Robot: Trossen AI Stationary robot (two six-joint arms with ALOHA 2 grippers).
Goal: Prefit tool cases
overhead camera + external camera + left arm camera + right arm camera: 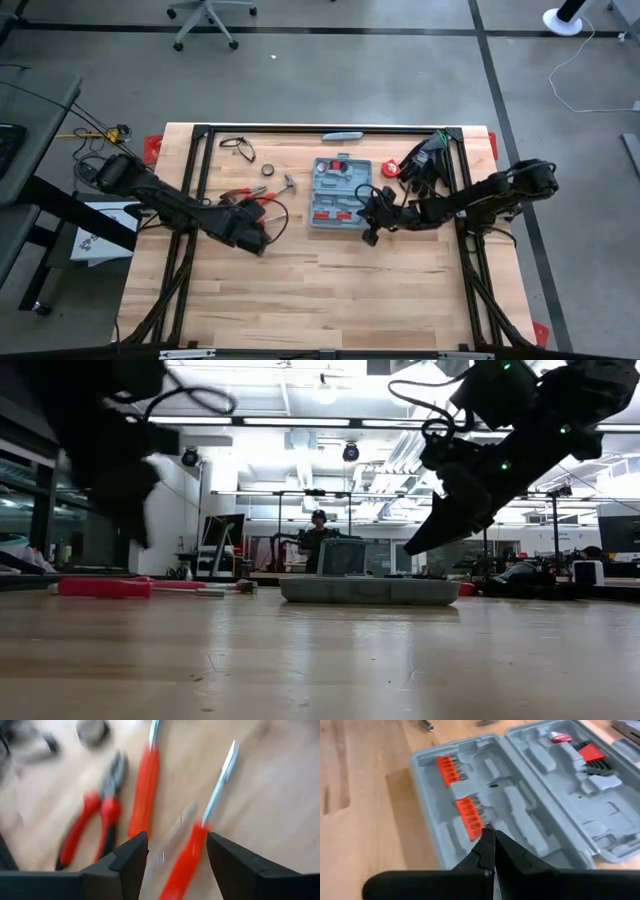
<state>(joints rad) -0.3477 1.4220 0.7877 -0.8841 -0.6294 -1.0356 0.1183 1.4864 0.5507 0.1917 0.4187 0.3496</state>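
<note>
One tool case (340, 193) lies open near the middle of the wooden surface (320, 290), both halves flat, with two orange bit strips (470, 817) in one half. The right hand (491, 845), fingers pressed together, hovers over that half. The left hand (177, 852), fingers spread and holding nothing, hangs above one red-handled screwdriver, one red-handled hammer and one pair of red-handled pliers (97, 820).

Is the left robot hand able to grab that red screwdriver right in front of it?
Probably yes. The left gripper is open, and the red-handled screwdriver lies on the bare table with its handle between the fingers. The pliers and a hammer lie off to one side.
</note>
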